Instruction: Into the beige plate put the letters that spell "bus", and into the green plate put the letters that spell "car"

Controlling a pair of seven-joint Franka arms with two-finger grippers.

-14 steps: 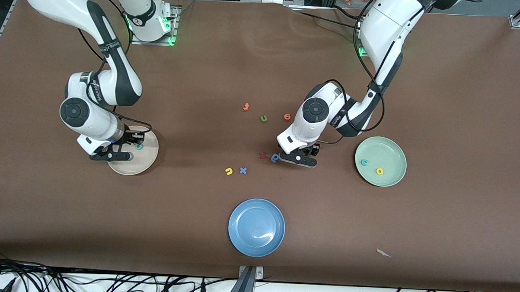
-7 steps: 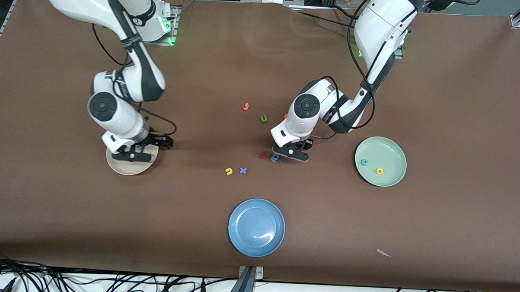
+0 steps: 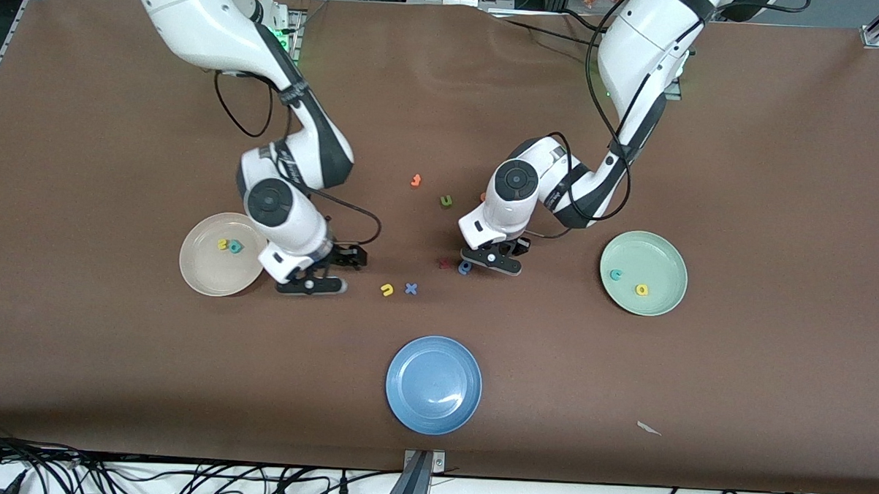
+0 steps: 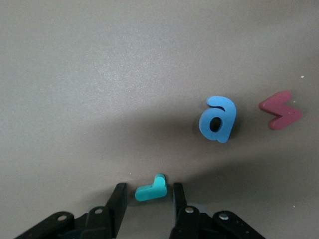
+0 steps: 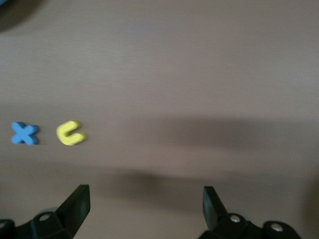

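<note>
Fingers of the left gripper (image 4: 148,199) sit narrow around the teal r (image 4: 151,188) on the table, touching or not I cannot tell; squeeze squarely before lifting toward the green plate (image 3: 666,253). Right gripper (image 5: 144,209) hangs wide and empty near the yellow u (image 5: 70,133).

Both arms (image 3: 294,220) are made of smooth, shiny white parts with rounded shapes. Dark grey bands sit at the bends. Each wrist has a big round dark grey cap (image 3: 516,179) with a small ring in the middle. Thin black cables (image 3: 606,85) loop along the outside of both arms. The grippers are black, with flat black fingers (image 4: 119,201) and small silver screws (image 4: 185,211) near their bottoms. A small green light (image 3: 280,34) glows at one base.
</note>
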